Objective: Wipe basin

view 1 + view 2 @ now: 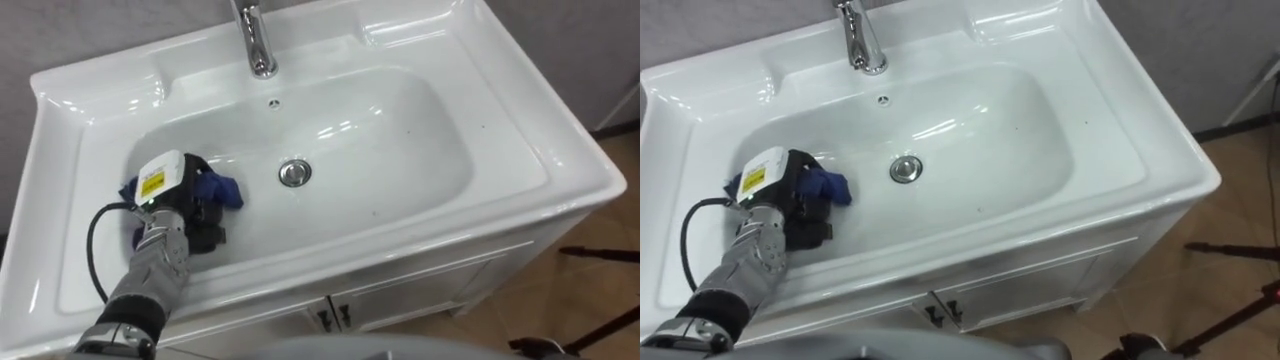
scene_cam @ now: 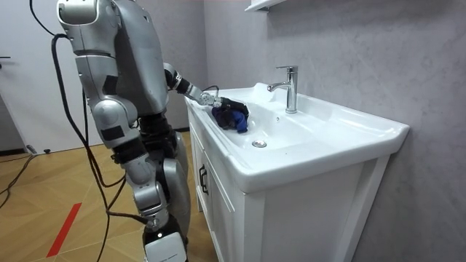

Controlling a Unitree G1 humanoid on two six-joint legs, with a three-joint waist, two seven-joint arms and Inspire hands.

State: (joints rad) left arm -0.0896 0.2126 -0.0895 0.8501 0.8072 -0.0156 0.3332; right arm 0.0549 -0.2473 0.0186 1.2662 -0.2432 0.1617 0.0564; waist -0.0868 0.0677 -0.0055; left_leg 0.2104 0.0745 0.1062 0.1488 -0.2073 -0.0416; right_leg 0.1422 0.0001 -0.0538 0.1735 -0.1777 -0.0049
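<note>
A white basin (image 1: pixel 400 150) with a chrome tap (image 1: pixel 255 40) at the back and a round drain (image 1: pixel 294 172) in the middle lies below me. My left hand (image 1: pixel 185 205) is down in the bowl's left part, fingers curled on a blue cloth (image 1: pixel 222 190) that lies against the bowl's bottom left of the drain. In the room view I stand at the front of the washstand, left arm stretched over the rim, with the left hand (image 2: pixel 222 105) on the blue cloth (image 2: pixel 237 121).
The basin sits on a white cabinet (image 1: pixel 400 290) with two doors. Its flat rim (image 1: pixel 560 150) runs round the bowl. A grey wall (image 2: pixel 364 44) stands behind the tap. Wooden floor (image 1: pixel 600 290) lies to the right of the cabinet.
</note>
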